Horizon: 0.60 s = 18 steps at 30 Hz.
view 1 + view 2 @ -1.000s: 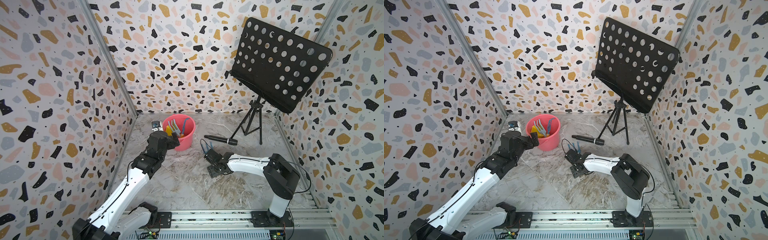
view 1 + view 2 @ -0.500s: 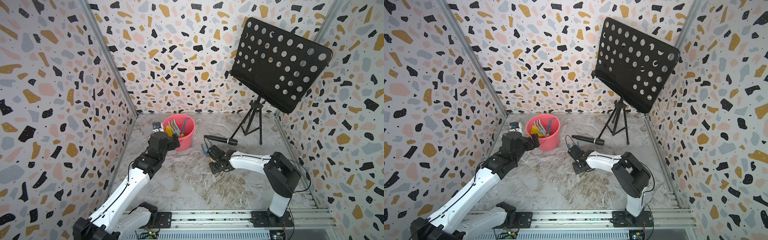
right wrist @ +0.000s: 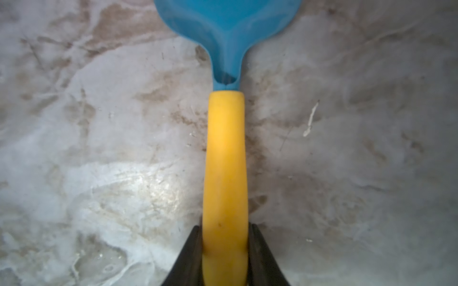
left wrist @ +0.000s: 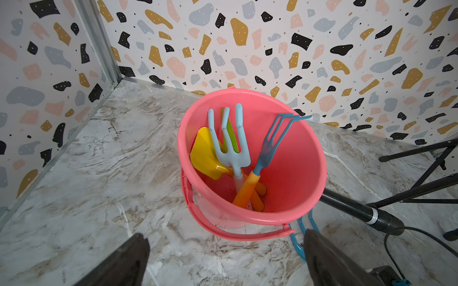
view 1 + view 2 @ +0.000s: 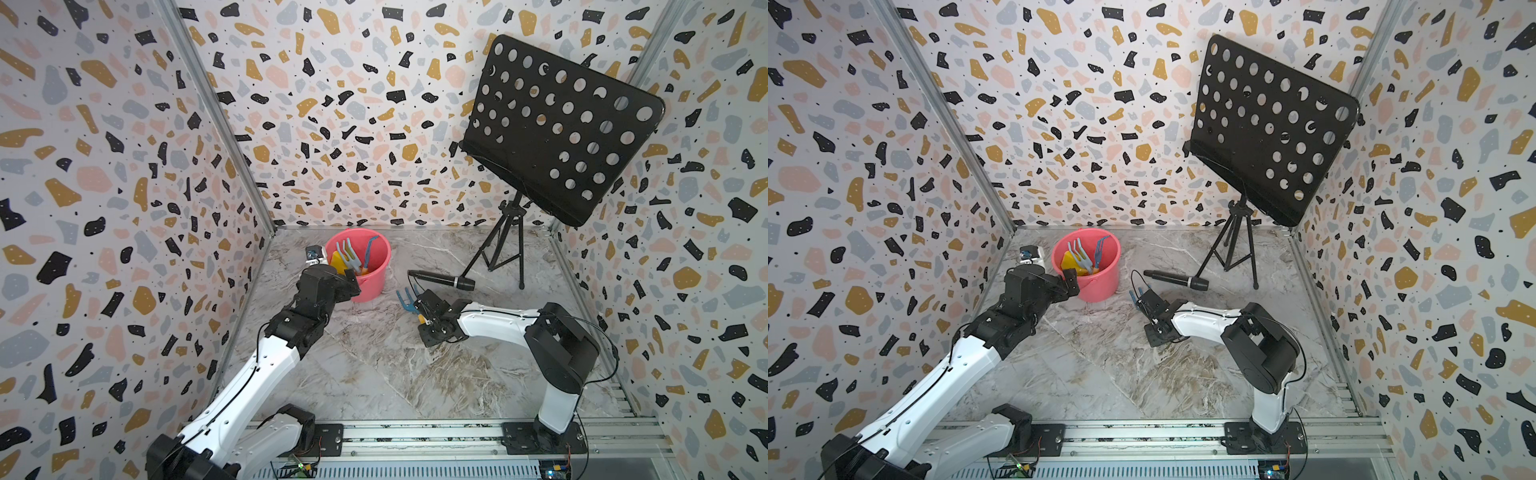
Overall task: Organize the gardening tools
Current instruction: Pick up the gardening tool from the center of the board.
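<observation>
Since a second ago the right tool (image 3: 225, 226) has slid forward over the worktop (image 5: 374, 365) and pinched shut on the yellow handle of the blue fork (image 5: 405, 300). That fork lies on the worktop between the pink bucket (image 5: 376, 274) and the microphone (image 5: 440, 279), close to both but touching neither, with its prongs toward the back wall.

At the bucket's near rim, the left tool (image 4: 224, 234) hangs with its jaws spread wide, holding nothing.

Only the right wrist view shows both fingers pressed on the handle's end away from the head; in both top views the tool's body hides that. Only the left wrist view looks down into the bucket, where the pale rake (image 4: 233, 151), second fork (image 4: 270, 146), yellow shovel (image 4: 205, 153) and green trowel (image 4: 231, 136) stand heads up.

The music stand (image 5: 557, 129) fills the far right corner. Bare worktop spreads in front of both arms toward the rail.
</observation>
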{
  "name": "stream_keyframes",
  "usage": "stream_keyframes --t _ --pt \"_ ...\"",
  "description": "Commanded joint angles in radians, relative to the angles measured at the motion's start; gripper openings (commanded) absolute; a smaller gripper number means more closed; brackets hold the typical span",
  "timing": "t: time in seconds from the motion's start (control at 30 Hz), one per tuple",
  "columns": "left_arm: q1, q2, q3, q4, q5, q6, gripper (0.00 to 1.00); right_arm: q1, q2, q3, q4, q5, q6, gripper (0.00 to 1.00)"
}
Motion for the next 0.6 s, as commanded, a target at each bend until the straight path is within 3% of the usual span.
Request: stream_keyframes --t 0.0,0.27,0.57 --pt "0.004 -0.014 -0.008 0.013 -0.004 -0.006 0.99 0.001 -0.001 -0.001 -0.037 -0.009 -0.011 0.11" --pt "0.004 -0.011 -0.005 0.017 0.029 -0.006 0.99 0.001 -0.08 -0.044 0.001 -0.009 -0.032 0.0" --pt "0.005 -0.007 0.011 0.021 0.165 -0.008 0.99 0.001 -0.223 -0.149 0.115 0.012 -0.054 0.0"
